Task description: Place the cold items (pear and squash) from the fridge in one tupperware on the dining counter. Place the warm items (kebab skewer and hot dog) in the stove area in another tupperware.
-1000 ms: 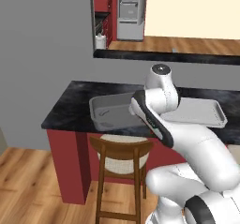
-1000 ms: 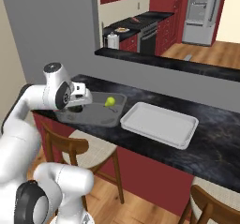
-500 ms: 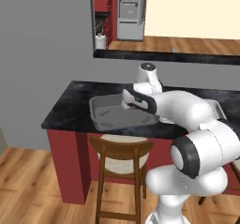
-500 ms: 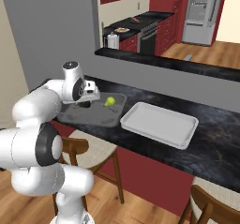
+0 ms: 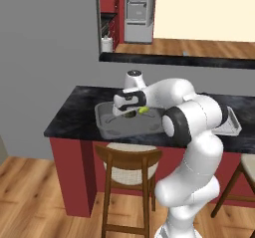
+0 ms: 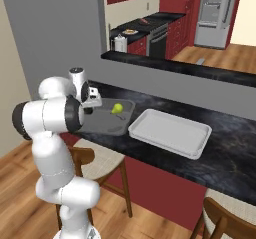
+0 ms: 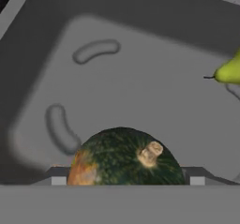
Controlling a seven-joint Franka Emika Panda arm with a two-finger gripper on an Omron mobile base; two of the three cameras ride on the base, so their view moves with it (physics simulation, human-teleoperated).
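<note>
My gripper point(image 7: 127, 180) is shut on the squash point(image 7: 122, 157), a dark green ball with a tan stem that sits between the two finger tips. It hangs low inside the deep grey tupperware point(image 7: 70, 40) on the dining counter point(image 5: 69, 122). The pear point(image 7: 229, 70) lies on the tub floor off to the right. From the left base the gripper point(image 5: 127, 111) hovers in the tub point(image 5: 102, 127) just left of the pear point(image 5: 143, 110). From the right base the gripper point(image 6: 93, 104), pear point(image 6: 117, 108) and tub point(image 6: 107, 129) show too.
The shallow pale tray point(image 6: 170, 133) lies right of the tub on the counter point(image 6: 235, 158). A wooden stool point(image 5: 130, 157) stands under the counter edge. Behind the raised back wall lie the fridge point(image 6: 215, 8) and the stove counter point(image 6: 145, 23).
The arm has swung forward from over the counter's near edge. The gripper with the squash has come down into the grey tub beside the pear.
</note>
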